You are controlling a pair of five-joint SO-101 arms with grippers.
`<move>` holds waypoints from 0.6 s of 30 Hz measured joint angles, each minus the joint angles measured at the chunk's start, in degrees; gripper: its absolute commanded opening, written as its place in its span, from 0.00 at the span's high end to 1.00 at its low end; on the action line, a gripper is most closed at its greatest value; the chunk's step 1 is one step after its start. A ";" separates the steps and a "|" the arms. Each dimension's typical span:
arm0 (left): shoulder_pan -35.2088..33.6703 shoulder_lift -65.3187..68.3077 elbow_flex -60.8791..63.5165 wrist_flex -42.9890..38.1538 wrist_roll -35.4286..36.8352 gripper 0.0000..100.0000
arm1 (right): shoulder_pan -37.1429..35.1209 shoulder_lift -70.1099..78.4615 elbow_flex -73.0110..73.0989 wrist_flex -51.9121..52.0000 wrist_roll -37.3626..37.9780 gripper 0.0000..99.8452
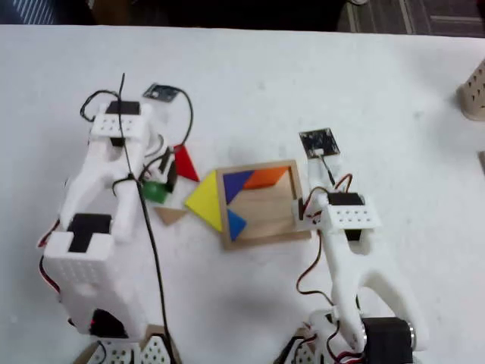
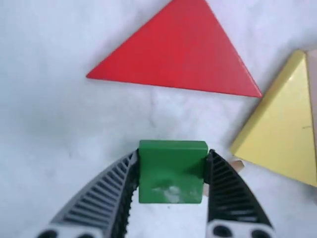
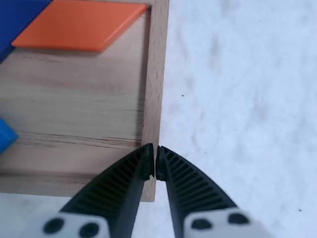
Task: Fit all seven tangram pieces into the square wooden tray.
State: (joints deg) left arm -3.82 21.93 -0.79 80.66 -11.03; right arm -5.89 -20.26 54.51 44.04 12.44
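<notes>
No writing can be read in any view.
In the high view, a small dark board (image 1: 161,92) in the upper left of the frame and a second board (image 1: 318,142) just right of centre carry pale specks. They are too small to tell as letters, numbers or signs.

Overhead, I can't tell the shape of the pale wooden piece (image 1: 170,214) at nine o'clock from the square wooden tray (image 1: 265,236); the left arm (image 1: 98,189) overlaps it. My wrist cameras crop the yellow wooden triangle (image 2: 280,129) and a light blue piece (image 3: 5,136).
</notes>
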 measured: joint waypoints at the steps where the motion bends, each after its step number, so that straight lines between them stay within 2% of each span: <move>1: 0.00 0.00 0.00 0.09 0.44 0.91 | 0.00 0.00 0.00 0.00 0.00 0.98; 6: 1.41 0.00 0.00 0.18 3.34 0.91 | 0.00 0.00 0.00 0.00 0.00 0.98; 12: 9.41 -0.53 0.00 1.93 7.21 0.91 | 0.00 0.00 0.00 0.00 0.00 0.98; 18: 15.65 -7.74 0.09 3.69 10.11 0.90 | 0.00 0.00 0.00 0.00 0.00 0.98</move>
State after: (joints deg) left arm 11.82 14.20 -0.70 84.35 -0.92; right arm -5.89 -20.26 54.51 44.04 12.44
